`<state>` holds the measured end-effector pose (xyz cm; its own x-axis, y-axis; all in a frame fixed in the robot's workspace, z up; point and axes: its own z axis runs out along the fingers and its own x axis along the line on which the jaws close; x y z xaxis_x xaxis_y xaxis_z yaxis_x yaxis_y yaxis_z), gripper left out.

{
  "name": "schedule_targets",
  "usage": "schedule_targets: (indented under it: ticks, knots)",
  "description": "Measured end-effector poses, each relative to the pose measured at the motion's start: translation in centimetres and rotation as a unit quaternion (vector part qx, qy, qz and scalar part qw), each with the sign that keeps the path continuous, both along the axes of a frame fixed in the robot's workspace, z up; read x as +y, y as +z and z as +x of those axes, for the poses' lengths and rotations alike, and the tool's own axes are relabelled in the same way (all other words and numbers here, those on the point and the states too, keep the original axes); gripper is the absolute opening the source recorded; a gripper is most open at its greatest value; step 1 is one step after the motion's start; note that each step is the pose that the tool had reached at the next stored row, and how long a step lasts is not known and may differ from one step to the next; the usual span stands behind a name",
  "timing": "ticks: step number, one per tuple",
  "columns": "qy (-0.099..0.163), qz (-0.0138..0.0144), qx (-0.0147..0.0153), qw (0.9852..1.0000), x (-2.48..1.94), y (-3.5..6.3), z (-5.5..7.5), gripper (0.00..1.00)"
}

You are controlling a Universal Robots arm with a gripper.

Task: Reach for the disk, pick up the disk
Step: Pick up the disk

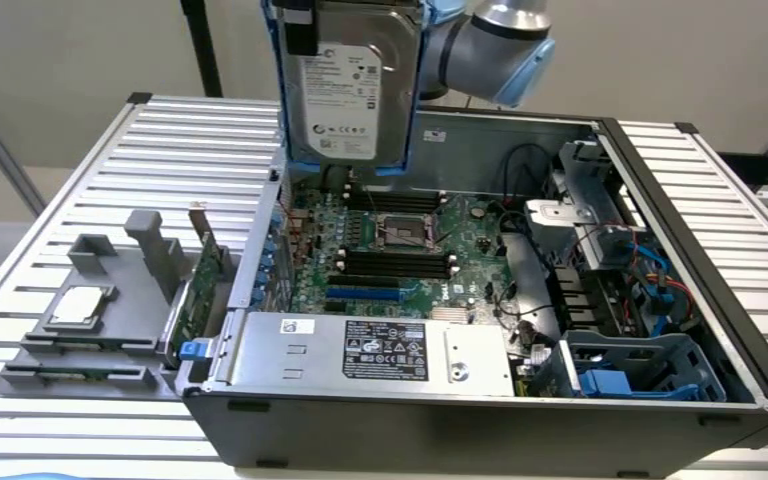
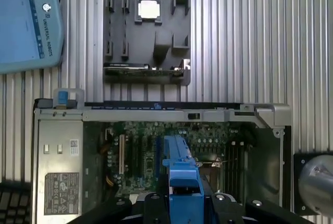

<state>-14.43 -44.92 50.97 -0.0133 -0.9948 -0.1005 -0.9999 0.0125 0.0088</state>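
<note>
I see the disk already clamped in my tool, hanging on end with its long axis vertical, well clear above the open computer case and over the motherboard. The arm's wrist sits behind it, toward the far side of the desk.

The disk runs off the exterior view's top edge, so the end effector gripping it there is cut off. Its label print is too small to read. In the wrist view only its blue rail shows edge-on below the end effector, hiding the board behind.
</note>
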Motion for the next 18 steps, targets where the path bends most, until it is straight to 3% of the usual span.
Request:
schedule_targets:
  ticks: [18]
  knots:
    - [0.0, 0.0, 0.0003, 1.0, -3.69, -0.01, 7.4, 0.33]
